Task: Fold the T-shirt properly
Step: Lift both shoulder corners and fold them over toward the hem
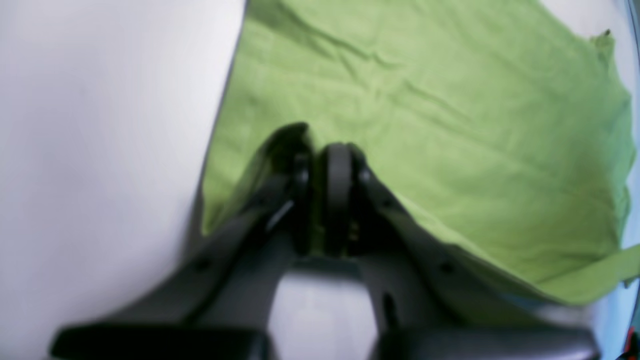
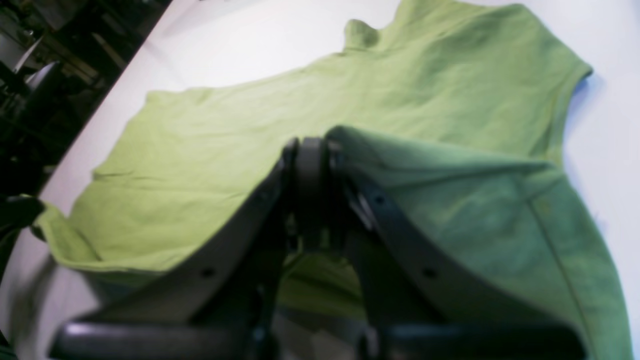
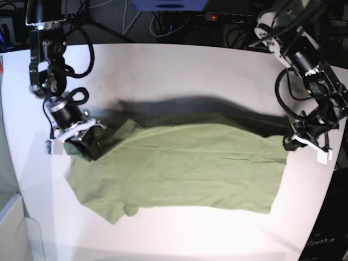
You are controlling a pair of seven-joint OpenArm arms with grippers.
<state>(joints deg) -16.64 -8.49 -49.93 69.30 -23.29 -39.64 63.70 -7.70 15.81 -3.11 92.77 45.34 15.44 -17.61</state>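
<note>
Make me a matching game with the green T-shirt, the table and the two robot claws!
Things:
1. T-shirt
2. table
3. left claw
4. right claw

Descriptions:
A. white and flat
B. olive green, partly lifted
C. pinches cloth on the base view's left
D. pinches cloth on the base view's right

Pairs: 1-B, 2-A, 3-D, 4-C
</note>
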